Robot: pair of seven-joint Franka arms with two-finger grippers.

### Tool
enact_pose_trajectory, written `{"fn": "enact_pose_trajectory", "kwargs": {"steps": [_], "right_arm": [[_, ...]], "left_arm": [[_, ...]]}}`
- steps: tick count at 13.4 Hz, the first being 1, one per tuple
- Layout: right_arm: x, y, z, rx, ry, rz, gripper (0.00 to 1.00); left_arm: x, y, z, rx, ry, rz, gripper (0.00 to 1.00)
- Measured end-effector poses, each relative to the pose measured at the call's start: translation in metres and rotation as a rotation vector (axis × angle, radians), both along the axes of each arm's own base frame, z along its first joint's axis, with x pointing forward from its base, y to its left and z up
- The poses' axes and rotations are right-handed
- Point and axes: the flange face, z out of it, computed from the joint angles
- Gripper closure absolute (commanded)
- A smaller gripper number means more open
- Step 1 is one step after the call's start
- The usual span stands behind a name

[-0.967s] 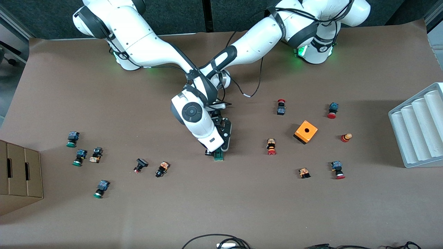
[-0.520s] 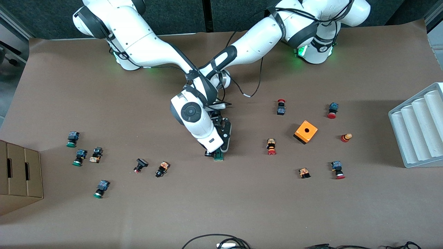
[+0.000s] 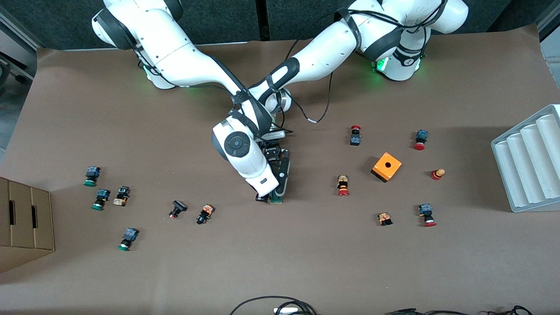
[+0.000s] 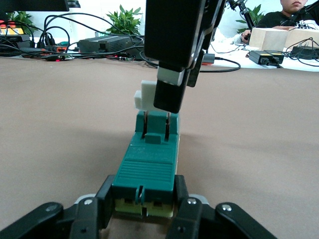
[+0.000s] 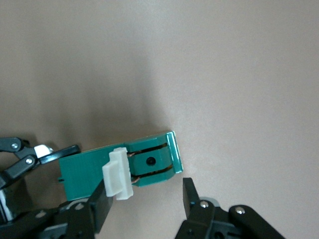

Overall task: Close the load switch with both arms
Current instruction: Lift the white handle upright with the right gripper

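The dark-green load switch (image 3: 276,199) is held just above the brown table near its middle. My left gripper (image 3: 281,186) is shut on one end of it; in the left wrist view both fingers (image 4: 103,198) press the sides of the switch (image 4: 149,167). The white tab (image 4: 146,95) stands raised at the switch's other end. My right gripper (image 3: 264,196) is over that end, open. In the right wrist view one finger (image 5: 94,209) touches the white tab (image 5: 117,179), the other stands apart beside the switch (image 5: 149,162).
An orange cube with a hole (image 3: 386,166) and several small push-buttons lie toward the left arm's end. More push-buttons (image 3: 204,214) and a cardboard box (image 3: 26,218) lie toward the right arm's end. A white ribbed tray (image 3: 529,157) sits at the table's edge.
My right arm's hand has shifted slightly toward the right arm's end, its gripper tip a little higher by the switch. The left gripper and the switch have not moved.
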Motion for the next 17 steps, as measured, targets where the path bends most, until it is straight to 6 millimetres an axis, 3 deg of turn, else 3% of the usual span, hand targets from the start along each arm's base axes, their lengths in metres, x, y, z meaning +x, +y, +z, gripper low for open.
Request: {"fn": "enact_pose_trajectory", "kwargs": {"steps": [17], "right_arm": [[0.002,0.012,0.013,0.029,-0.018,0.001,0.36]], "left_arm": [[0.0,0.0,0.0,0.0,0.0,0.0,0.6]]}}
